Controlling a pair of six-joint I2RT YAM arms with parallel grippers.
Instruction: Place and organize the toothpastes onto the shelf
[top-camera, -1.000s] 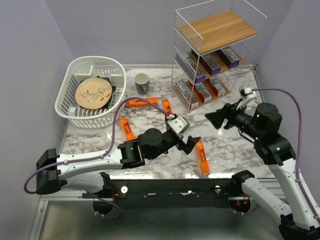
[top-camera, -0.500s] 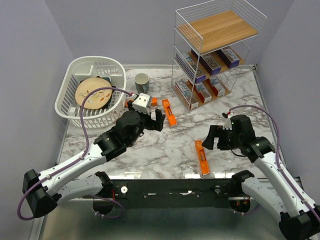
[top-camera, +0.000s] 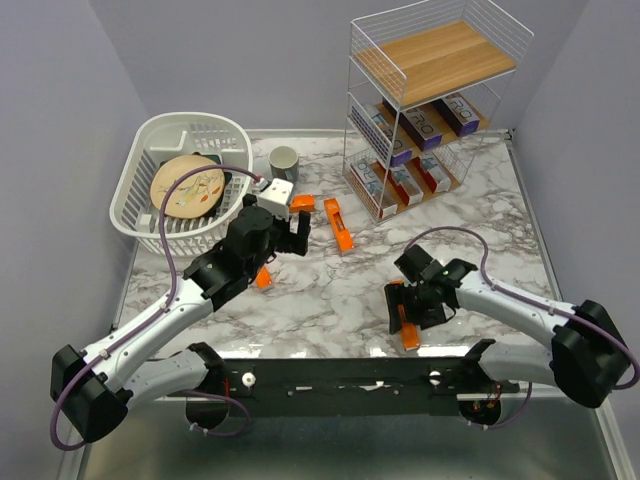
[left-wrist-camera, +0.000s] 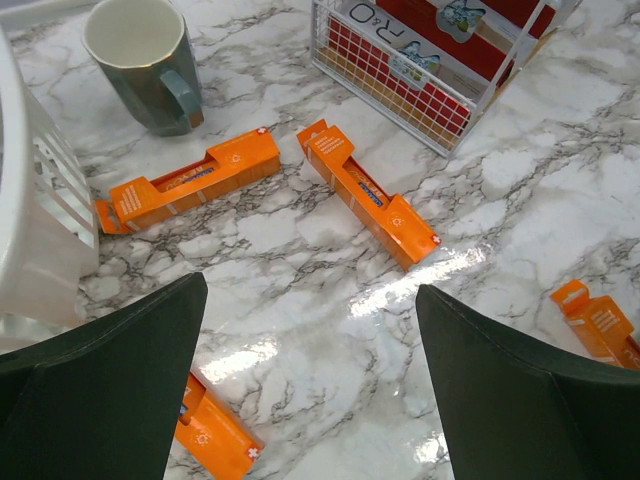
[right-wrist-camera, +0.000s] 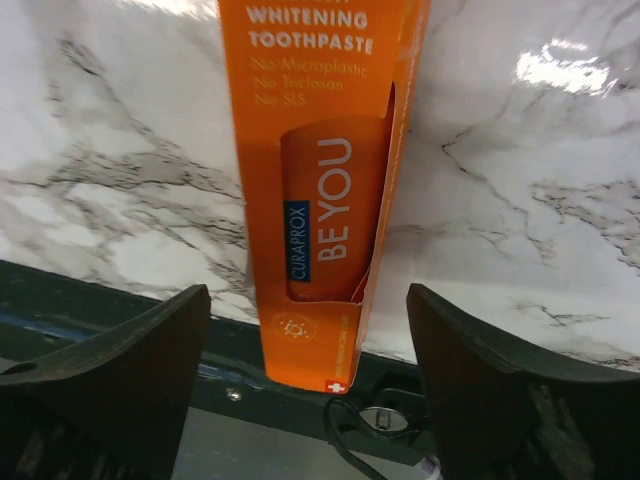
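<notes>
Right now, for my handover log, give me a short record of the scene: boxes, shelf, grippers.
orange boxes: four, loose on the table
shelf: top board bare; two lower tiers hold boxes
left gripper: open, empty, above the table
right gripper: open, jaws either side of the front box, not gripping
other: mug, basket

You've got a bright orange toothpaste box (right-wrist-camera: 320, 180), white lettering, small blue label, on a white marble table (right-wrist-camera: 520, 200) veined grey. Your mug (left-wrist-camera: 145, 65) reads dull teal, cream inside. The shelf (top-camera: 440, 55): white wire, light brown boards.
</notes>
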